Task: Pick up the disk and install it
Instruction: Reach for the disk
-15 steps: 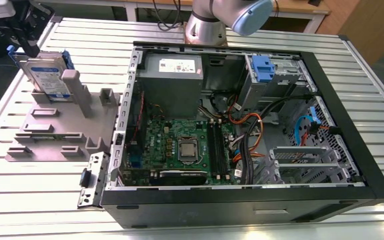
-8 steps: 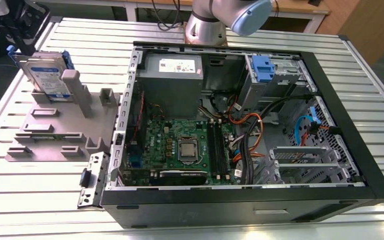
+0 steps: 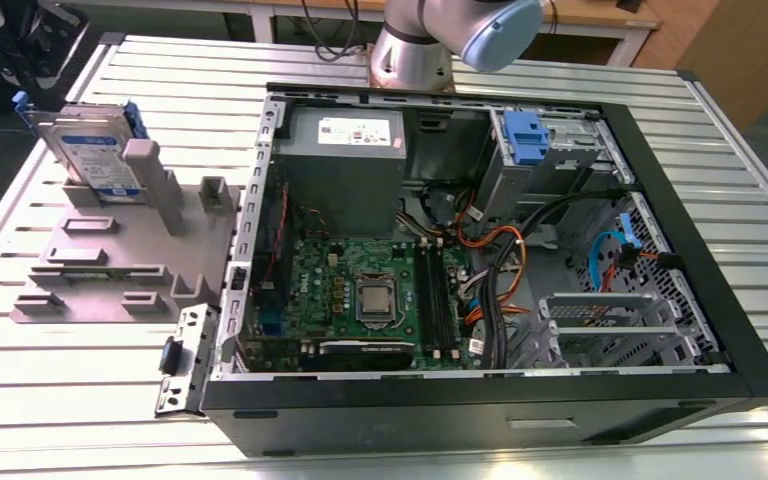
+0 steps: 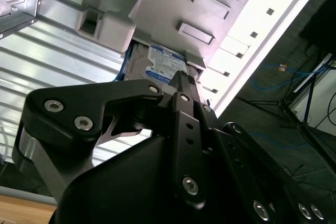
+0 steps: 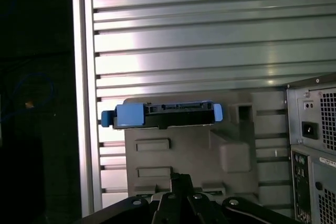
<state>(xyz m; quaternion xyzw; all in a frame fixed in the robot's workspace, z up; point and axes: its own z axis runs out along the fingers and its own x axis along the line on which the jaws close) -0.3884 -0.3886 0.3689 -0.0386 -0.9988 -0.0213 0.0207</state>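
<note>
Gleaming slatted table (image 3: 64, 380), disk (image 3: 91, 155) upright in holder (image 3: 104, 270)

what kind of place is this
Probably a robotics lab bench: a robot arm, an open computer case on a slatted metal table, and a disk standing in a grey fixture.

Probably a lab: slatted aluminium bench (image 3: 77, 390)

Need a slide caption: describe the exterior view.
Disk stands upright in a grey fixture beside the open computer case.
</note>
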